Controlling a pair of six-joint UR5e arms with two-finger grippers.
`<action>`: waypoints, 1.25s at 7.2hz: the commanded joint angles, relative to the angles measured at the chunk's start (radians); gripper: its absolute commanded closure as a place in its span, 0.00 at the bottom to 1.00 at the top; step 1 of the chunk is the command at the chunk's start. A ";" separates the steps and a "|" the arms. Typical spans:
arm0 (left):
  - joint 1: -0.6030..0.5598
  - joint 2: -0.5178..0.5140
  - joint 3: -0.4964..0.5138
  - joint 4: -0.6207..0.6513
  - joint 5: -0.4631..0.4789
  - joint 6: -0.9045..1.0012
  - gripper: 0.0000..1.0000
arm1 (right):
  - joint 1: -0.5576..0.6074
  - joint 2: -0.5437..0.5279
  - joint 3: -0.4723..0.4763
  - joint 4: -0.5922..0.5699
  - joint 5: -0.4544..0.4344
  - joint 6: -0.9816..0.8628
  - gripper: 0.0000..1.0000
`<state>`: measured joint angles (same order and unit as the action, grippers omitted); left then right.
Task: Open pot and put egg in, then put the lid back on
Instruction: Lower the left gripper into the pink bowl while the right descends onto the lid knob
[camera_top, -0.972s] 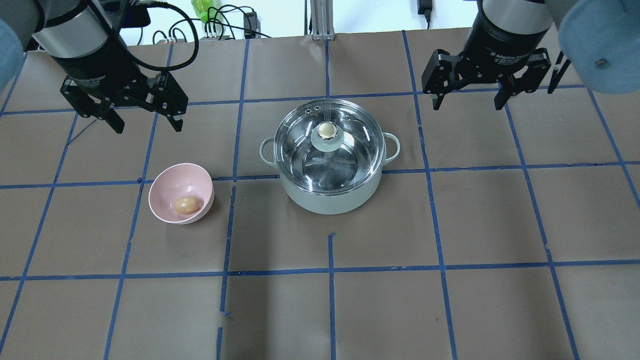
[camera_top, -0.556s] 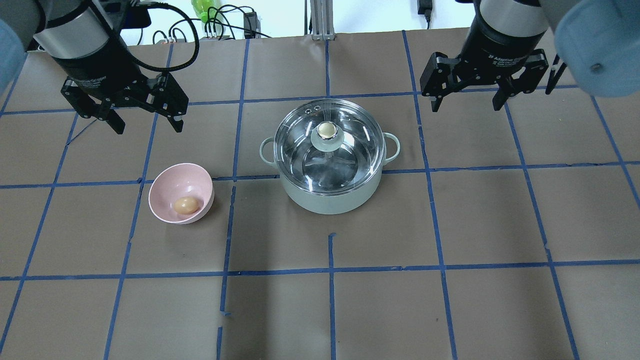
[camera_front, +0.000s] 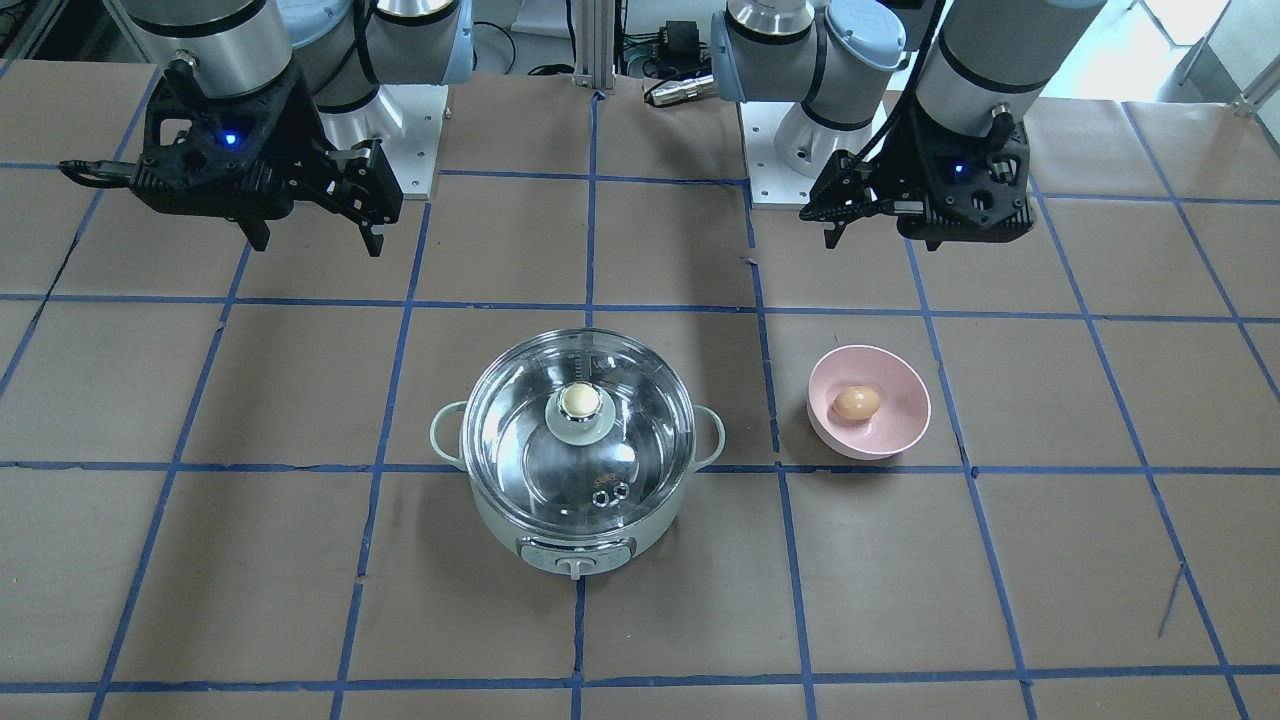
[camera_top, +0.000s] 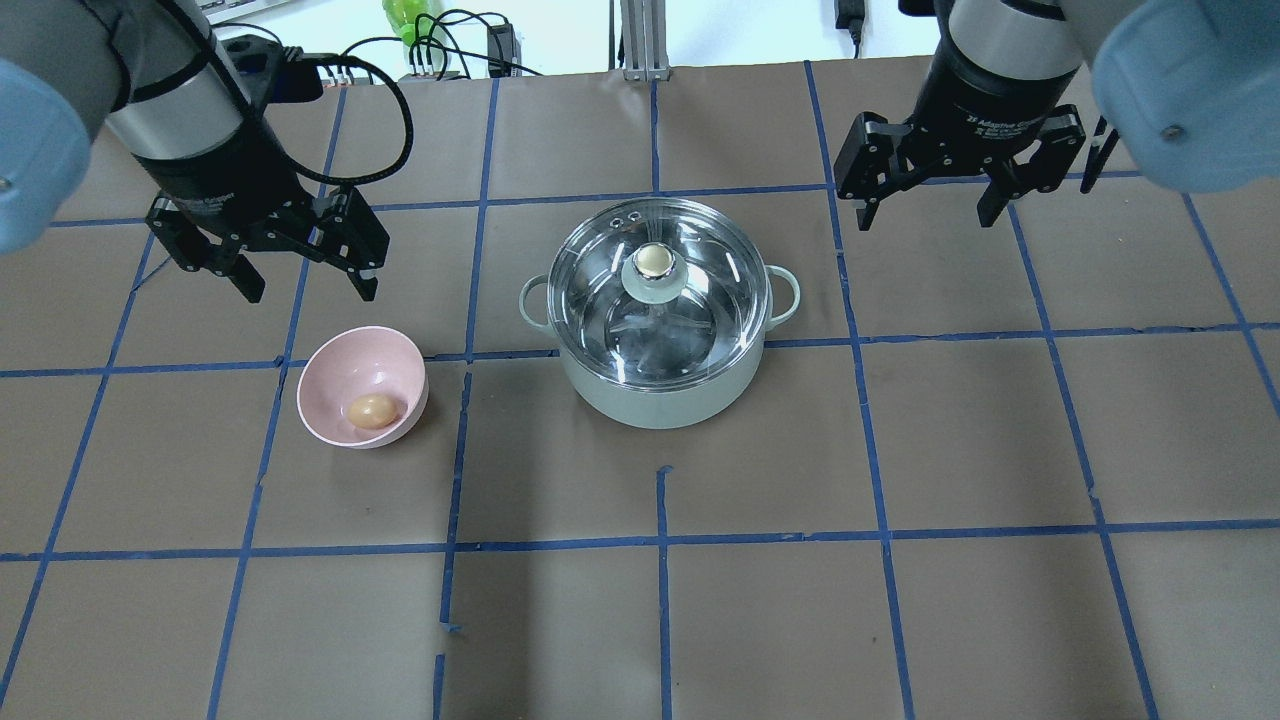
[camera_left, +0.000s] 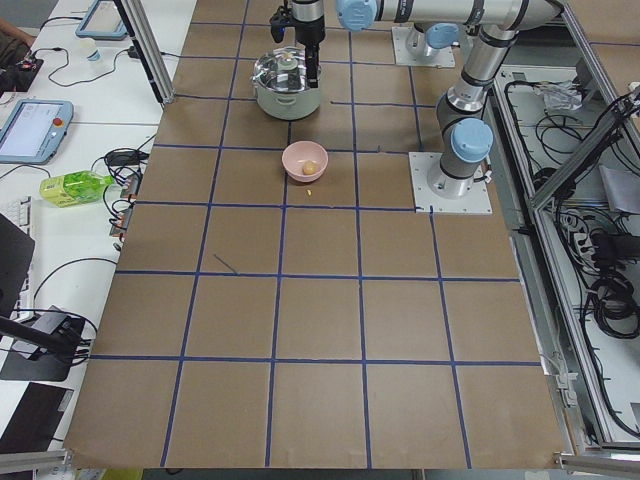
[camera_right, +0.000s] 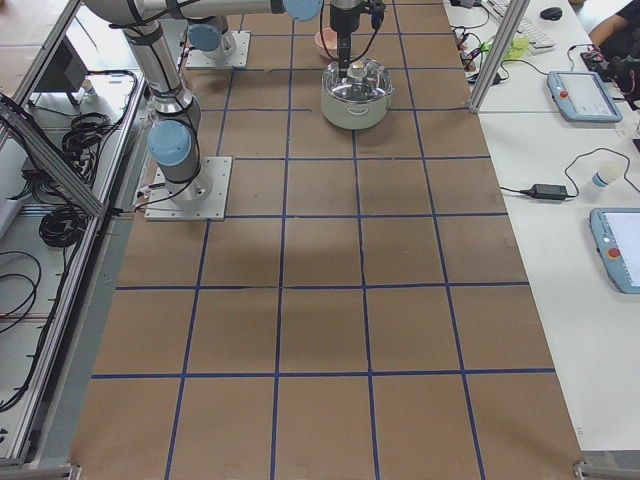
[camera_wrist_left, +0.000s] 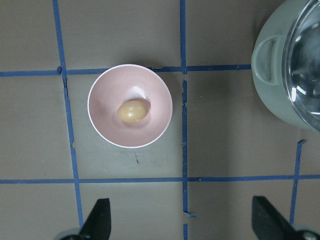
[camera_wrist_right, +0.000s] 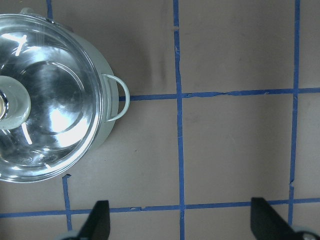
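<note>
Both grippers hang released, fingers spread wide, above the table (camera_top: 900, 450): in the overhead view the left gripper (camera_top: 308, 288) is at 11 o'clock of the pink bowl (camera_top: 318, 385), and the right gripper (camera_top: 923, 216) at 2 o'clock of the pot (camera_top: 660, 398). On the pot the lid (camera_top: 705, 270) sits closed. Inside the pink bowl lies the egg (camera_top: 373, 410), at 8 o'clock of the pot, bowl and pot apart.
</note>
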<state>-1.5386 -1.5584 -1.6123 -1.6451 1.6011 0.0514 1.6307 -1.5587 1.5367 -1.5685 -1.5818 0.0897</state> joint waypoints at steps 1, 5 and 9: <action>0.003 -0.020 -0.113 0.184 -0.003 0.037 0.00 | 0.059 0.049 -0.009 -0.037 0.005 0.027 0.00; 0.052 -0.064 -0.234 0.327 0.011 0.411 0.00 | 0.274 0.270 -0.076 -0.270 0.023 0.290 0.00; 0.100 -0.101 -0.312 0.398 0.004 0.797 0.00 | 0.310 0.365 -0.058 -0.369 0.031 0.332 0.00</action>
<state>-1.4536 -1.6570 -1.8849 -1.2564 1.6116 0.7215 1.9284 -1.2152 1.4701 -1.9338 -1.5489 0.4174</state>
